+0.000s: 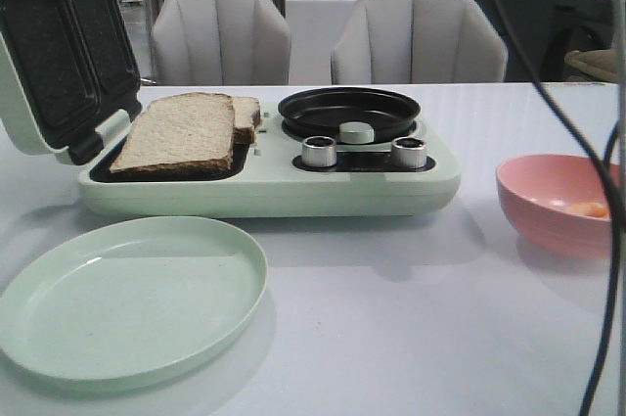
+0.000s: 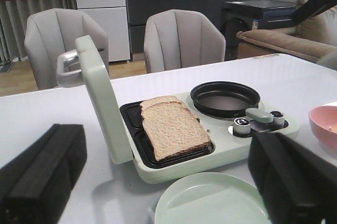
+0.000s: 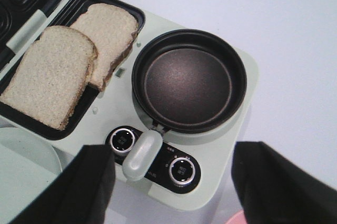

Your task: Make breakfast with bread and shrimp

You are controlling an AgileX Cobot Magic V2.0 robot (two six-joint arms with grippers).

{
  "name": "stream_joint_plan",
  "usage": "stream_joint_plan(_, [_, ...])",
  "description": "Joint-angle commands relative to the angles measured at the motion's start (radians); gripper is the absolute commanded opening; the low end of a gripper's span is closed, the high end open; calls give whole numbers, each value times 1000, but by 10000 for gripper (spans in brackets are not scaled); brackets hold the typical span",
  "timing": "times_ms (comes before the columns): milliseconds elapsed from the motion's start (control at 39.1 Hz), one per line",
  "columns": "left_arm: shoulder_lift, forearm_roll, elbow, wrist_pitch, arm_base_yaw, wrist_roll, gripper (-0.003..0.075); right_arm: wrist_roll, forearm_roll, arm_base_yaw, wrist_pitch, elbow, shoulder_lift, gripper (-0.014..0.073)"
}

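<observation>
Both sets of jaws apart, empty. 2 bread slices [image 1: 186, 134] overlap; grip the upper slice's crust edge, lift toward plate [image 1: 127, 299].

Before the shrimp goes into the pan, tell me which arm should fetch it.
Right, probably. The shrimp lies in the pink bowl on the table's right side, the right arm's side. The right gripper is open above the pan, which is near the bowl. The left gripper faces the bread.
</observation>
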Motion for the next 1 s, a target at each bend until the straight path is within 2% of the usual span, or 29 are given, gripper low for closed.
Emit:
stream_joint_plan(0, [11, -7, -24, -78, 1, -2, 673, 13, -24, -9, -98, 51, -110, 561])
stream_joint_plan(205, [11, -7, -24, -78, 1, -2, 673, 13, 0, -9, -249, 313, -296, 561])
stream_joint_plan(639, [11, -7, -24, -84, 1, -2, 673, 13, 50, -9, -559, 918, -822, 561])
stream_joint_plan(972, [11, -10, -24, -79, 1, -2, 673, 13, 87, -9, -705, 1251, -1280, 561])
